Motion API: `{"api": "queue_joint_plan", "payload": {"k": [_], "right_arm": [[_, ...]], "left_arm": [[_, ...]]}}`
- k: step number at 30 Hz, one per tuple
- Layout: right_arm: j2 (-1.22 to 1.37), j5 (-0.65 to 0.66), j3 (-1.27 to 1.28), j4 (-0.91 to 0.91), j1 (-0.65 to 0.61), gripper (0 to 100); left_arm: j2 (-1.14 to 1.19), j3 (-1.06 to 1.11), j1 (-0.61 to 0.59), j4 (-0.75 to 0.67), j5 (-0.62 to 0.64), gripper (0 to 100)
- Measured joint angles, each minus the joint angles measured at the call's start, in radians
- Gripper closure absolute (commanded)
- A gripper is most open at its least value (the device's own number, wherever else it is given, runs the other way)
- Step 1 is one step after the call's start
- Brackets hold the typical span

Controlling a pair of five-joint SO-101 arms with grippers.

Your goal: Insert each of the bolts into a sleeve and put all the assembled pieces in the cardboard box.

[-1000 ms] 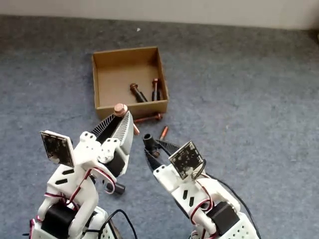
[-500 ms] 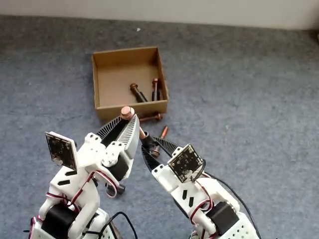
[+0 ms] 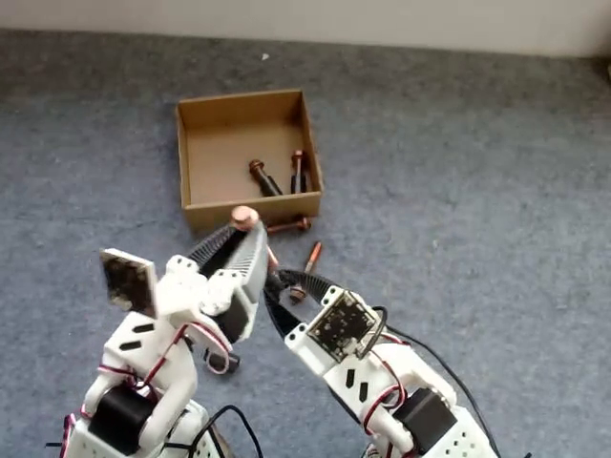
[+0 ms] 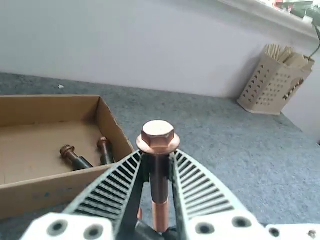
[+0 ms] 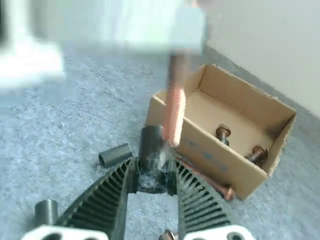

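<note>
Sleeve (image 5: 151, 145) pinched upright in my right gripper (image 5: 152, 167); my left gripper (image 4: 158, 160) clamps a copper bolt (image 4: 158, 137) head-up, its tip just beside the sleeve's top; two spare sleeves (image 5: 115, 154) lie on the carpet (image 3: 477, 191) nearby; two loose bolts (image 3: 286, 227) rest by the cardboard box (image 3: 196, 181) front wall; inside it, two assembled pieces (image 3: 265, 178).

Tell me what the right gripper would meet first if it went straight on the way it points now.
Probably the bolt held by the left gripper: its shank hangs just beyond the sleeve in the right gripper. The cardboard box lies behind; depth is unclear.
</note>
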Motion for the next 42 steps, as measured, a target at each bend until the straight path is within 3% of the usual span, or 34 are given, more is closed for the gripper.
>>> {"api": "queue_joint_plan", "payload": {"k": [10,19,25,30,34,42], "right_arm": [[0.0,0.0,0.0,0.0,-0.002,99.3],[0.0,0.0,-0.026,0.0,0.041,99.3],[0.0,0.0,-0.143,0.0,0.041,99.3],[0.0,-0.003,-0.227,0.0,0.041,99.3],[-0.002,-0.075,-0.262,0.0,0.031,99.3],[-0.012,-0.091,-0.265,-0.002,0.002,99.3]], "left_arm": [[-0.003,-0.018,-0.002,0.002,0.0,99],[-0.003,-0.077,-0.172,0.002,0.0,99],[-0.003,-0.072,-0.203,0.002,0.0,99],[-0.003,-0.04,-0.198,0.002,0.0,99],[-0.003,-0.04,-0.109,0.002,0.0,99],[-0.003,-0.038,0.023,0.003,0.0,99]]}}
